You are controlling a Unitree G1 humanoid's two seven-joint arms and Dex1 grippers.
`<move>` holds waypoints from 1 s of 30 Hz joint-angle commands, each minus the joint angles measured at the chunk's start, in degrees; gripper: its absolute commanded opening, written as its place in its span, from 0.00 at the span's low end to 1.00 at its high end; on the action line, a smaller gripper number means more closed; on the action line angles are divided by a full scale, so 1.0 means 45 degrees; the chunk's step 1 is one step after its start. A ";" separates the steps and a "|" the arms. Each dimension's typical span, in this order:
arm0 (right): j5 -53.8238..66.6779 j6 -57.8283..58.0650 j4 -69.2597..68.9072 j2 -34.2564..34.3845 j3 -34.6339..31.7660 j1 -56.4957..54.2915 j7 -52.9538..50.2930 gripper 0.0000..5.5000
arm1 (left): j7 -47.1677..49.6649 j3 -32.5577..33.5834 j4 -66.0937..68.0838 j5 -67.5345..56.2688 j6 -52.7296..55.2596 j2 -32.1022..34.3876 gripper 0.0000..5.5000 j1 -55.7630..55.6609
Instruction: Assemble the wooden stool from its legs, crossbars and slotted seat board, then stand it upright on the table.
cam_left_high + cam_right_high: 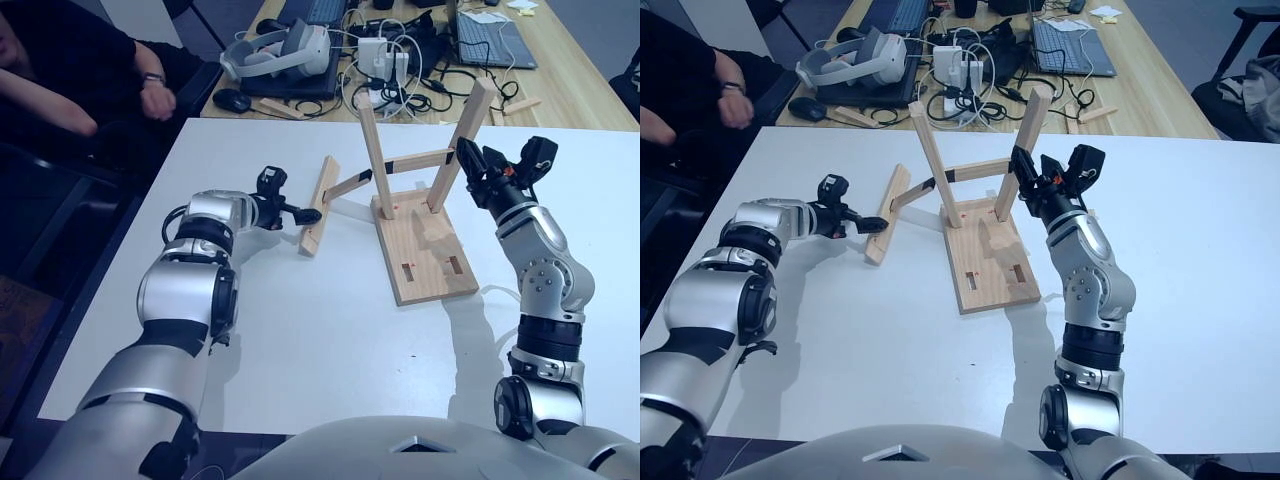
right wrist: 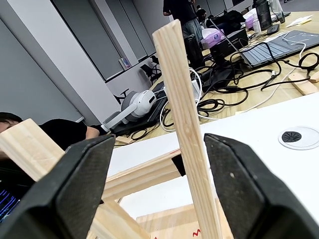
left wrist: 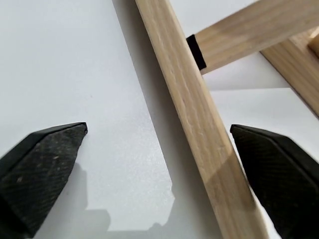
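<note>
The seat board (image 1: 425, 262) lies flat on the table (image 1: 300, 340) with two legs (image 1: 373, 150) standing in it. The right gripper (image 1: 497, 163) is open around the right-hand leg (image 1: 471, 120). The left gripper (image 1: 308, 214) is open astride a third leg (image 1: 322, 190) lying beside the board.

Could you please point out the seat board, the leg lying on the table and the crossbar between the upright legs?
seat board (image 1: 430, 287), left eye view, bare near end.
lying leg (image 1: 321, 198), left eye view, mid-length.
crossbar (image 1: 420, 160), left eye view, its middle.
</note>
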 commanded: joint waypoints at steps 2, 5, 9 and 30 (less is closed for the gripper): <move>0.0002 0.0079 0.0107 -0.0004 -0.0022 -0.0077 -0.0088 0.60 | 0.0103 -0.0257 -0.0252 0.0178 0.0221 -0.0485 0.98 0.0208; 0.0010 0.0050 0.0134 0.0026 -0.0027 -0.0097 -0.0096 0.60 | 0.0207 -0.0318 -0.0280 0.0219 0.0304 -0.0647 0.98 0.0133; 0.0029 0.0019 0.0092 0.0063 -0.0061 -0.0062 -0.0131 0.60 | 0.0215 -0.0687 -0.0279 0.0510 0.0338 -0.0676 0.85 0.0141; 0.0014 -0.0034 -0.0034 0.0170 -0.0099 0.0052 -0.0167 0.60 | 0.1478 0.0012 -0.0466 -0.0207 0.1488 -0.0651 0.24 0.0621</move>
